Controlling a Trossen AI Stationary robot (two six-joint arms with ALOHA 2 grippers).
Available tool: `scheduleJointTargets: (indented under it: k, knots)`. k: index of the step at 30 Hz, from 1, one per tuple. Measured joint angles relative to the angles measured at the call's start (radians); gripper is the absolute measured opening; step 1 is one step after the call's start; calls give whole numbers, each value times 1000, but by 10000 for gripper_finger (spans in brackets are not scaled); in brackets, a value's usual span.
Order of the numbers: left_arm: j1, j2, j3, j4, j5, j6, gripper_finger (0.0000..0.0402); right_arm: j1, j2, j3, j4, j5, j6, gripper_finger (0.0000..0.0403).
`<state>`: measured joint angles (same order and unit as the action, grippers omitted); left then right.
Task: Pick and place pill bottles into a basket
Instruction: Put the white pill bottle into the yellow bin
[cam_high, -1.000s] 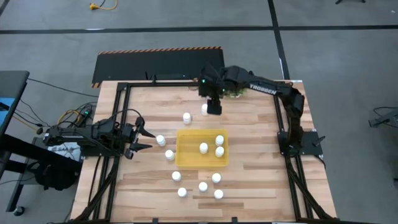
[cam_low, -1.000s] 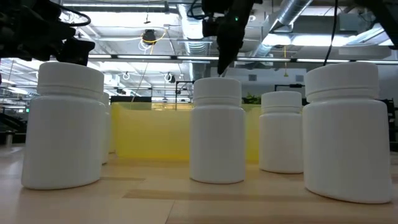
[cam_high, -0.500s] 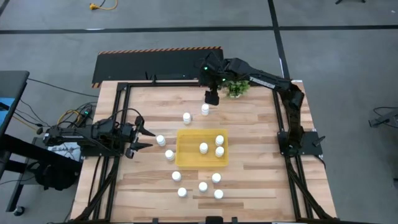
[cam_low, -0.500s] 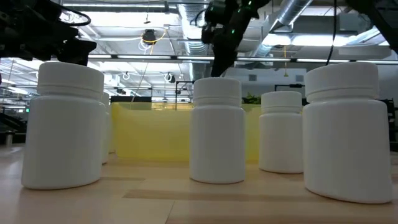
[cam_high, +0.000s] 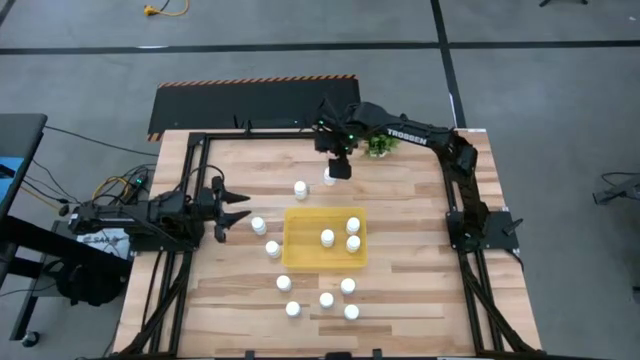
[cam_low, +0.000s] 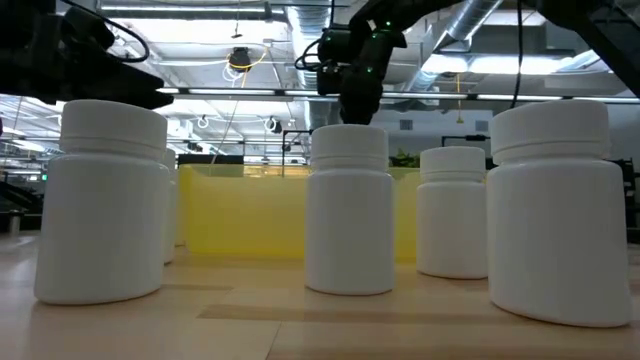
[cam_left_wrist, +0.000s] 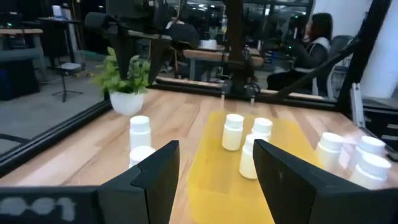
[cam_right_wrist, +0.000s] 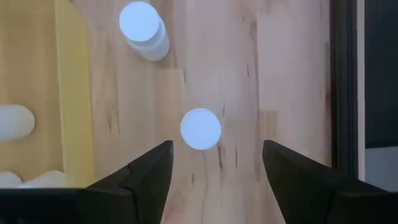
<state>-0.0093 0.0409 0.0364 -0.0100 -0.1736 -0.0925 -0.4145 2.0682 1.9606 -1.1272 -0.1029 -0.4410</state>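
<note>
Three pill bottles (cam_high: 352, 233) are seen in the yellow basket (cam_high: 300, 250) mid-desk (cam_high: 400, 280), others scattered around it, while one bottle (cam_right_wrist: 200, 129) near the potted plant (cam_high: 379, 146) is ungripped below the spread right end effector (cam_high: 338, 170), and the left end effector (cam_high: 232, 207) is held parted, empty, beside the basket.

Both arms are matte black, built of tubular links and boxy joint housings. The right arm (cam_high: 440, 140) carries white TROSSEN lettering along its forearm link and a small green light near its wrist. Its fingers (cam_right_wrist: 146, 180) are flat, dark, angular wedges. The left arm (cam_high: 150, 220) has loose black cables and a few coloured wires bunched at its base; its fingers (cam_left_wrist: 155, 177) are likewise dark, faceted blades
</note>
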Motion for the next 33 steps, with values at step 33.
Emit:
scheduleJointTargets:
  k: [33]
  knots:
    - [0, 5, 0, -13, 29, 27, 194, 3, 97, -2, -21, 3, -41, 240]
